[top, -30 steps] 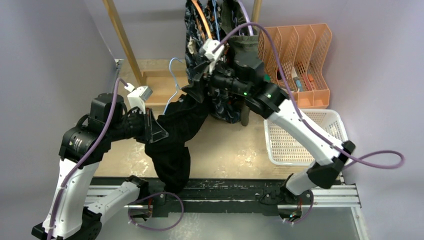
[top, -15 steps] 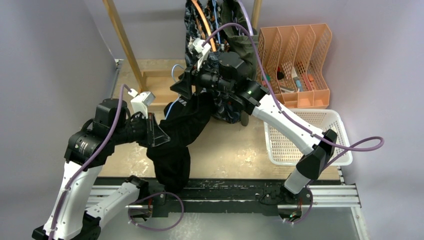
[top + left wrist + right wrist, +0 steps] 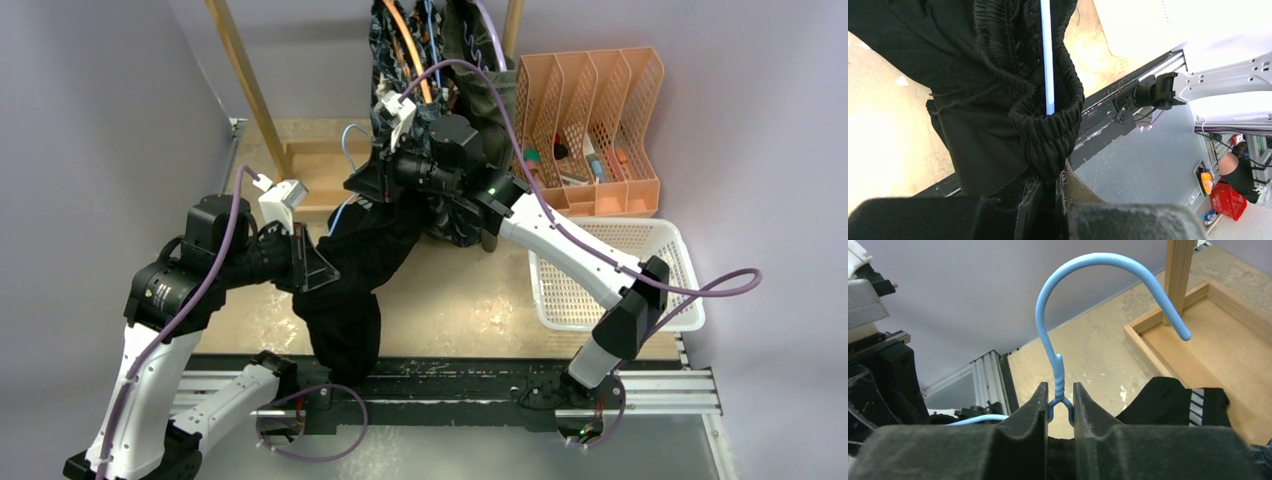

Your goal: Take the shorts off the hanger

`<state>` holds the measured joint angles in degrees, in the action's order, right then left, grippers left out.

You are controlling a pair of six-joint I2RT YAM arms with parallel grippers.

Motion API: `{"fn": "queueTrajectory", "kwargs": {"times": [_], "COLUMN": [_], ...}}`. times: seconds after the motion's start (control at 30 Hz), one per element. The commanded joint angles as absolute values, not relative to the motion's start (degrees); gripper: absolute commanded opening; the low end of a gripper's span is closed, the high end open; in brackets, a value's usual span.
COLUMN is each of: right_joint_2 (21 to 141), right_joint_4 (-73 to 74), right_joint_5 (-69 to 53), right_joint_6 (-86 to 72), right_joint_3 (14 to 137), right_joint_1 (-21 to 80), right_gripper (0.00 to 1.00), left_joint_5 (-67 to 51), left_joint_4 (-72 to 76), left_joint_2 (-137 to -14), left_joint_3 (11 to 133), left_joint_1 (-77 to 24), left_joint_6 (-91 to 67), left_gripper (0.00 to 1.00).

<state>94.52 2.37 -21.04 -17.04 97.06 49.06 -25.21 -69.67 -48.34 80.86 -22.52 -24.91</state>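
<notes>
A pair of black shorts hangs on a light blue wire hanger between my two arms, trailing down to the near rail. My left gripper is shut on the ribbed waistband, and the hanger's blue wire runs through that band. My right gripper is shut on the hanger's twisted neck, just under the hook. Black cloth shows beside its fingers. More shorts hang at the back: a dark patterned pair and an olive green pair.
A wooden rack post rises from a wooden base frame at the back left. An orange file organizer stands at the back right, and a white mesh basket sits in front of it. A metal rail runs along the near edge.
My right gripper has shifted left and closed onto the hanger's neck. The left gripper has kept its hold on the waistband, hardly moving.
</notes>
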Motion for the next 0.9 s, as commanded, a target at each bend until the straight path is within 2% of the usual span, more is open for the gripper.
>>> {"fn": "queueTrajectory", "kwargs": {"times": [0.0,0.03,0.13,0.17,0.2,0.27,0.3,0.47,0.57,0.67,0.87], "right_joint_2": [90.20,89.53,89.19,89.28,89.11,88.18,87.62,86.00,83.05,79.66,76.16], "right_joint_4": [-5.06,-5.84,-4.29,-3.04,-2.07,-1.92,-2.04,-1.16,-5.55,-10.90,-15.88], "right_joint_5": [-21.01,-21.13,-23.01,-23.19,-22.42,-19.68,-17.73,-9.85,-5.77,-1.92,0.06], "right_joint_6": [-19.44,-19.66,-18.92,-18.33,-18.19,-18.34,-18.51,-18.85,-22.25,-27.13,-31.10], "right_joint_3": [94.93,94.40,94.84,94.85,94.23,91.44,89.72,85.25,79.16,73.51,68.45], "right_joint_1": [49.39,49.39,49.44,49.56,49.88,51.23,51.91,54.80,55.60,55.61,55.58], "right_gripper": [0.08,0.00,0.00,0.00,0.00,0.00,0.00,0.00,0.00,0.00,0.00], "left_joint_5": [-26.20,-24.81,-22.39,-21.74,-21.46,-21.62,-21.93,-24.57,-25.21,-26.87,-29.45], "left_joint_4": [-65.48,-65.89,-66.07,-65.68,-64.94,-63.25,-62.41,-58.74,-59.74,-60.66,-55.68], "left_joint_2": [-47.24,-47.18,-46.62,-46.48,-46.40,-46.57,-46.95,-50.43,-53.00,-54.18,-52.62], "left_joint_3": [82.23,82.20,82.08,81.99,81.75,80.81,80.35,78.72,79.57,77.76,72.09], "left_joint_1": [-22.41,-22.43,-22.46,-22.42,-22.43,-22.46,-22.47,-22.44,-22.46,-22.46,-22.50], "left_joint_6": [-24.21,-24.10,-24.28,-24.46,-24.56,-24.61,-24.69,-23.93,-21.12,-19.70,-21.18], "left_gripper": [0.00,0.00,0.28,0.43,0.53,0.66,0.70,0.75,0.75,0.69,0.65]}}
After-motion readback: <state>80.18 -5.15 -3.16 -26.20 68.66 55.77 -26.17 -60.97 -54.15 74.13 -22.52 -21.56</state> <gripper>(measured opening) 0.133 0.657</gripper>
